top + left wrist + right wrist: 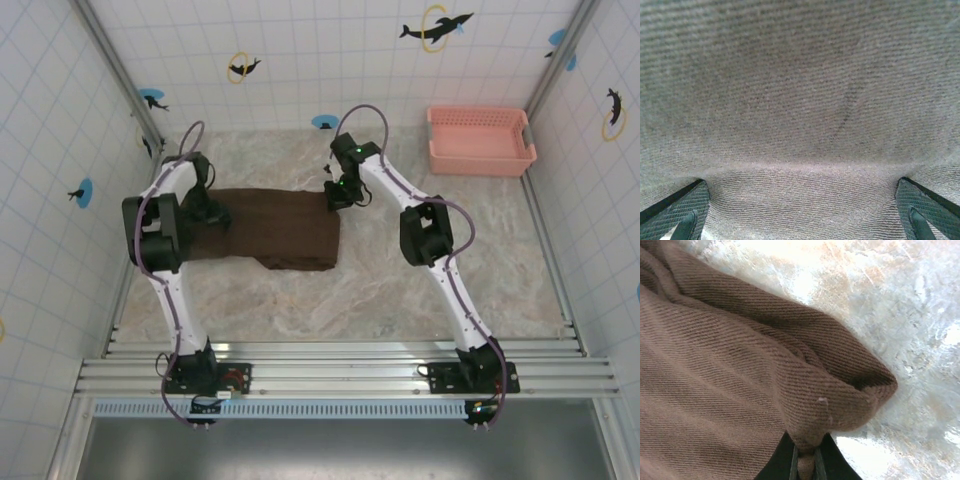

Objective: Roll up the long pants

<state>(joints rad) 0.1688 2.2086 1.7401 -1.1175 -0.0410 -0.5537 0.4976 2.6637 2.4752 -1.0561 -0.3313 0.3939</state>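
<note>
Base rail: a silver aluminium mounting rail runs along the near edge, with both arm bases bolted to it.
Table: a pale, marble-patterned tabletop, bare in front of the cloth.
Task item: dark brown twill-weave long pants, folded into a flat, wide rectangle left of centre on the table. The near edge steps back slightly near the middle.
Fabric close up: in the left wrist view the long pants show fine diagonal ribs, one faint crease and a soft fold line crossing low in the frame.
Left gripper: the left gripper is down on the left end of the cloth. Its dark, cross-hatched fingers are spread wide with fabric lying between them, and nothing is pinched.
Right gripper: the right gripper sits at the far right corner of the cloth. In its wrist view it is clamped tight on a small tuck of fabric, and the corner bunches into a rounded, hollow fold over the table.
Basket: a pink slotted plastic basket stands at the far right, well apart from the cloth.
Walls: white tiled panels with dolphin stickers.
</note>
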